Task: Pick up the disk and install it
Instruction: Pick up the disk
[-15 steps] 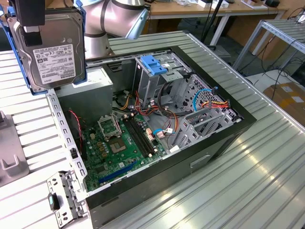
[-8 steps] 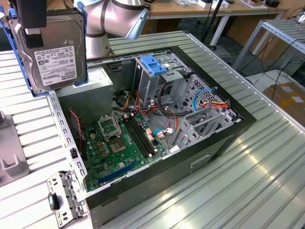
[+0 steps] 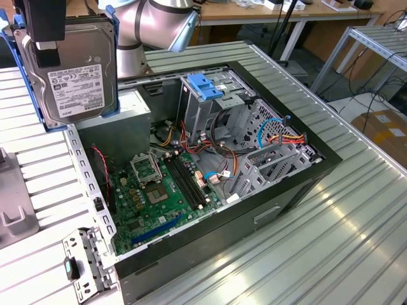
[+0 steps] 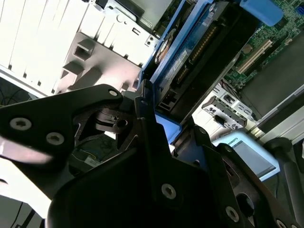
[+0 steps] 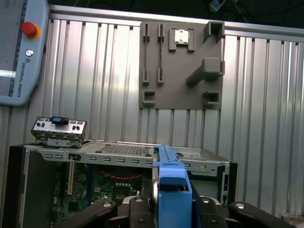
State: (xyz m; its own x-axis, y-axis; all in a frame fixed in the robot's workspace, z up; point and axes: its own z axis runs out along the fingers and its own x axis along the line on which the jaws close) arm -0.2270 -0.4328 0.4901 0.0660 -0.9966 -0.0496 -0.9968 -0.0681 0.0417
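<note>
I have the gripper [image 5: 171,210] clamped on the disk [image 3: 73,67], one finger against each flat face. The disk hangs in the air off the case's [image 3: 280,190] far corner, toward the exterior view's left, outside its rim and well apart from everything inside.

The case lies open on the table [image 3: 356,241]. In it I see the motherboard [image 3: 162,190] flat on the floor. A metal cage [image 3: 216,108] stands at the far wall with a blue latch [image 3: 206,84] on top, and red, orange and blue cables [image 3: 280,133] are strung just beside the cage.

The exterior view gives me the disk's label face, upright with a slight tilt, a black finger [image 3: 48,38] across its upper part, and the arm [image 3: 149,25] behind the case. The first wrist view shows the disk edge-on, with the case under it. Beyond the case there are a bracket [image 5: 59,128] at the rim, a grey plate [image 5: 180,61] and a pendant [image 5: 19,47]. The second wrist view shows the disk's connector edge running away from the fingers toward the motherboard.

The case's opening is wide, bounded by its black rim. The ribbed table stretches broadly past the case toward the exterior view's right.
</note>
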